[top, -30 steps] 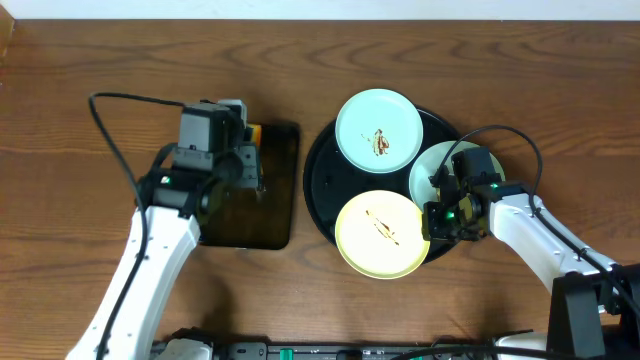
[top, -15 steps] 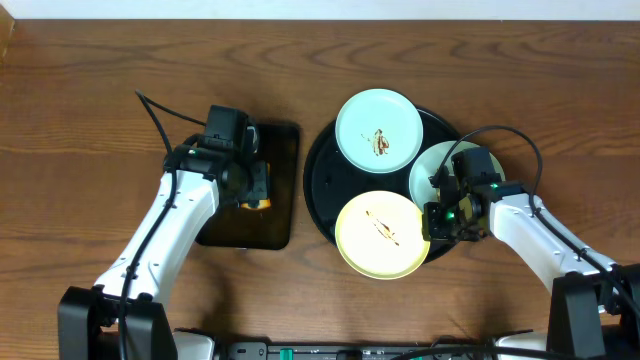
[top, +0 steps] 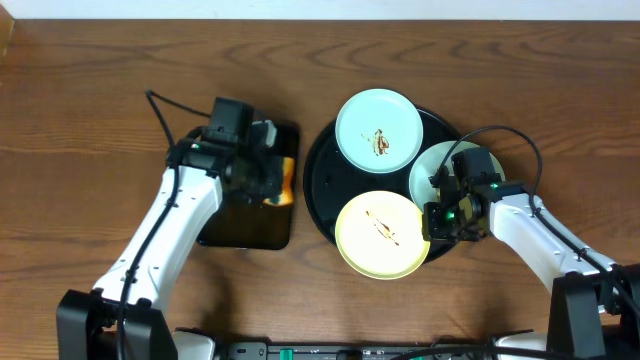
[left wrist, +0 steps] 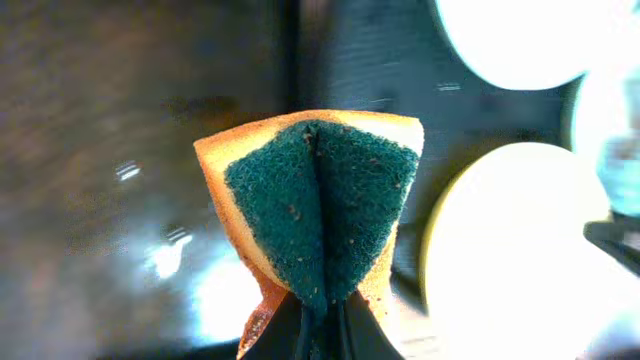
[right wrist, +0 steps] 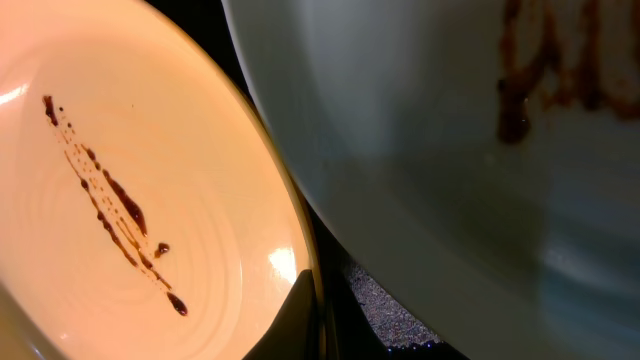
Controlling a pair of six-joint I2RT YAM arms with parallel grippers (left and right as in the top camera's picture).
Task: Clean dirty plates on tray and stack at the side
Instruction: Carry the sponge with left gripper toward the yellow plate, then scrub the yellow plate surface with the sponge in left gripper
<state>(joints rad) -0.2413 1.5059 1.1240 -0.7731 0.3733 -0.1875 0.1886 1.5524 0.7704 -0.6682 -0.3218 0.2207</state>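
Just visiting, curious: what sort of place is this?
Probably a robotics lab bench: two robot arms, one gripping a sponge, at a wooden table, sauce-smeared plates on a round black tray.

Right pincer (right wrist: pixel 312 322) mostly cropped; grip on yellow plate (right wrist: pixel 150 150) unclear.

The left arm (top: pixel 160 235) and the right arm (top: pixel 530 232) are made of white, smooth, rounded links. Directly behind the left pincer (top: pixel 278 178) and the right pincer (top: pixel 436 228) there is a black, boxy wrist. A thin black cable (top: pixel 160 105) loops behind each wrist. A small green light (top: pixel 449 213) glows just behind the right pincer.
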